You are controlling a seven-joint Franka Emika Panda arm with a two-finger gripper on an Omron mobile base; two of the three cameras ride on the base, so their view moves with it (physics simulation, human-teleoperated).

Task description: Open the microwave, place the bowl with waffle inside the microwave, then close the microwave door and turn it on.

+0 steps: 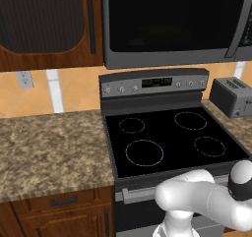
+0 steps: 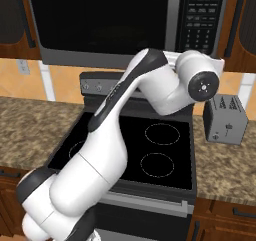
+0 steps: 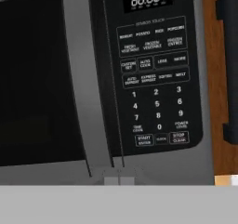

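Observation:
The microwave (image 1: 172,24) hangs above the stove, wide and dark with a grey frame. Its door (image 3: 37,79) is shut, and the long grey handle bar (image 3: 81,79) runs down beside the keypad panel (image 3: 153,79). In the right base view my arm reaches up to the microwave (image 2: 110,20), with the white wrist (image 2: 202,82) just below the keypad (image 2: 200,20). The hand faces the handle and keypad from close by, and its fingers are hidden, so I cannot tell how they stand. The bowl with waffle is out of view.
A black-topped stove (image 1: 172,137) sits under the microwave. A grey toaster (image 1: 234,96) stands on the counter to its right. Granite counter (image 1: 49,147) spreads to the left. Brown wooden cabinets flank the microwave, one with a dark handle (image 3: 228,79) right of the keypad.

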